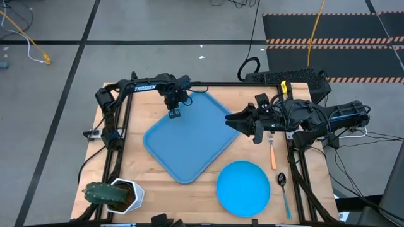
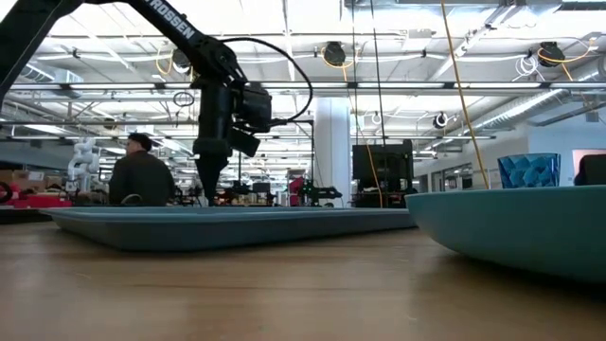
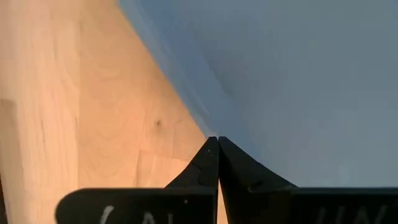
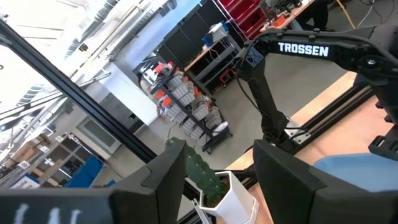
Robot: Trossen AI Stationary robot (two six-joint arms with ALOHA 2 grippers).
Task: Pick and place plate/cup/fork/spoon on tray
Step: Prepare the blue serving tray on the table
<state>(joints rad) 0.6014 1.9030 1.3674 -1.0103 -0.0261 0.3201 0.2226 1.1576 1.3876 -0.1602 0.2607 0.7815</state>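
Note:
The blue tray (image 1: pixel 189 135) lies slantwise in the middle of the table. The round blue plate (image 1: pixel 243 187) lies near the front edge, to the tray's right. The orange-handled fork (image 1: pixel 273 153) and the blue-handled spoon (image 1: pixel 284 189) lie right of the plate. The cup (image 2: pixel 528 170) shows only in the low view, behind the plate (image 2: pixel 511 227). My left gripper (image 1: pixel 173 114) is shut and points down at the tray's far left rim (image 3: pixel 186 93). My right gripper (image 1: pixel 235 120) is open and empty, held level over the tray's right corner. My left gripper's shut fingertips (image 3: pixel 217 142) point down from above at the tray's far left rim (image 2: pixel 206 210). In the low view they stand very close above it, and I cannot tell whether they touch it.
A potted cactus in a white pot (image 1: pixel 117 195) stands at the near left corner. A black device (image 1: pixel 284 77) lies at the far right edge. The black frame rails (image 1: pixel 120 139) run along the table's sides. A person (image 2: pixel 142 175) sits in the room beyond.

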